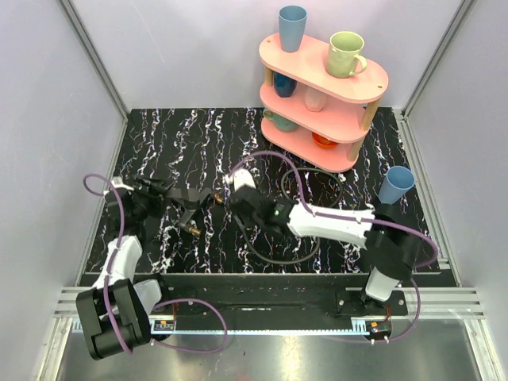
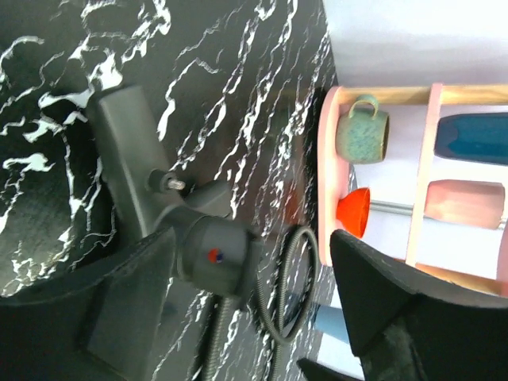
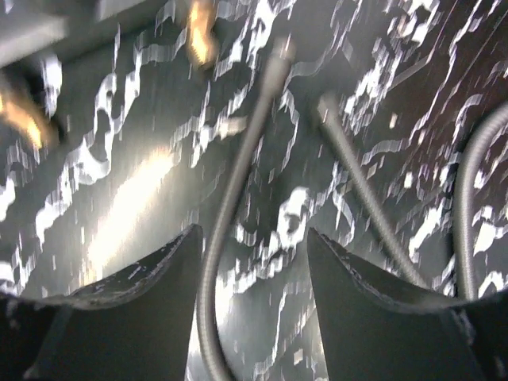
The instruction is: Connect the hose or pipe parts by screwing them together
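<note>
left tool (image 2: 252,236) spread, angular piece (image 2: 131,159) between | right tool (image 3: 252,234) spread, straddling hose (image 3: 238,175)

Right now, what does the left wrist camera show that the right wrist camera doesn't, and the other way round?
Only the left wrist view shows the pink shelf with a green mug and an orange bowl, plus a black angular piece close to the camera. Only the right wrist view shows a blurred brass fitting near the top edge. Both show the black marbled mat and flexible hose lying on it.
</note>
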`<state>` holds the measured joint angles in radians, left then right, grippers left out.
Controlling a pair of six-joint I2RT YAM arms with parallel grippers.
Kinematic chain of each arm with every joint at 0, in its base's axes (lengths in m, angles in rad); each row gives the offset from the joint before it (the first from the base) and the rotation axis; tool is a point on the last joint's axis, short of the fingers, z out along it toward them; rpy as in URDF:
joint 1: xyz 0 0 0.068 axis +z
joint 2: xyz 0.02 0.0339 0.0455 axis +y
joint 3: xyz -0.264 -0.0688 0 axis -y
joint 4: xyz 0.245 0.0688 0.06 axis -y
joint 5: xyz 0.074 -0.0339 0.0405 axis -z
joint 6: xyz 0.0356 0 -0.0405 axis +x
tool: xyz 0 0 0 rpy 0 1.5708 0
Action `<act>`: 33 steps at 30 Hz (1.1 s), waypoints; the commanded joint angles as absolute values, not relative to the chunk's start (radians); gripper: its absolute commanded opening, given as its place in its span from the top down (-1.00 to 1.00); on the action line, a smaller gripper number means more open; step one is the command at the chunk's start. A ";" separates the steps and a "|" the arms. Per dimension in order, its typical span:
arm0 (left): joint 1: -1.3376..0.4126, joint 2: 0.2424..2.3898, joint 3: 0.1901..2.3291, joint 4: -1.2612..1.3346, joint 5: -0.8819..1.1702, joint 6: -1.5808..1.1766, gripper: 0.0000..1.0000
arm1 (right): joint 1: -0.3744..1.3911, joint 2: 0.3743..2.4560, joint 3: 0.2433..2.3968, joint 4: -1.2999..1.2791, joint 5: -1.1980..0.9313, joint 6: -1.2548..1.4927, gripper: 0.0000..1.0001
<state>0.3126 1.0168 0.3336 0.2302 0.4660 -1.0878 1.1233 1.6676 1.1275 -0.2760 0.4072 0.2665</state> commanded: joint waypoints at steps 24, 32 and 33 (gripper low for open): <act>0.132 0.835 0.703 -0.201 0.325 -0.747 -0.65 | 0.962 2.135 1.433 -0.167 0.331 0.339 0.21; 0.046 0.824 0.764 -0.308 0.202 -0.663 -0.62 | 0.962 2.039 1.342 -0.092 0.333 0.212 1.00; 0.041 0.825 0.768 -0.310 0.216 -0.664 -0.61 | 0.960 2.017 1.324 -0.071 0.340 0.171 1.00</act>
<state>0.0669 0.8474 0.7090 -0.2726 0.2611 -0.7101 0.9565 2.1029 1.3945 -0.1162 0.3283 0.2787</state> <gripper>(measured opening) 0.812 0.048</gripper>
